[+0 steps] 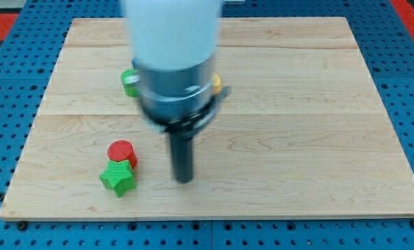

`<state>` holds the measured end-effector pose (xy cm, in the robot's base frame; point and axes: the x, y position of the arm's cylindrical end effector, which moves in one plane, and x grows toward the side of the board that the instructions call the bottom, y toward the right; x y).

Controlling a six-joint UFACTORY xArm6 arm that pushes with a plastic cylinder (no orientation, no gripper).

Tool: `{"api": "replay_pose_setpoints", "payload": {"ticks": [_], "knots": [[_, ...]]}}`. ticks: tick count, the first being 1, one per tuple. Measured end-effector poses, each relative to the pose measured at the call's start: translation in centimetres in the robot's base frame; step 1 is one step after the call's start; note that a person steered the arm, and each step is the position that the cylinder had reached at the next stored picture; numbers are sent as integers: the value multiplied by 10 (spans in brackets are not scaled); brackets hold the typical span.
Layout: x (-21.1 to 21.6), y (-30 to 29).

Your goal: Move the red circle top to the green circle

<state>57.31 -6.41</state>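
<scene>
A pale wooden board (318, 104) lies on a blue pegboard. I carry no gripper, only a dark rod; my tip (184, 180) rests on bare wood and holds nothing. The red circle block (121, 152) sits near my tip, toward the view's left, touching a green star-shaped block (117, 178) just below it. The green circle block (130, 82) peeks out beside my arm, higher up; a yellow block (217, 85) is mostly hidden. I judge the red circle needs pushing upward.

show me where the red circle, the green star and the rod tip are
red circle (121, 151), camera view, on its top face
green star (117, 177), camera view, on its centre
my tip (184, 179), camera view, at the rod's lower end
</scene>
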Motion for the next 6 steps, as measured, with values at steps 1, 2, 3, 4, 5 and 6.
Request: {"api": "replay_pose_setpoints", "payload": {"ticks": [1, 2, 3, 4, 5, 6], "knots": [[3, -48], [0, -53], [-23, 47], [-49, 56], [-50, -16], [-55, -63]]}}
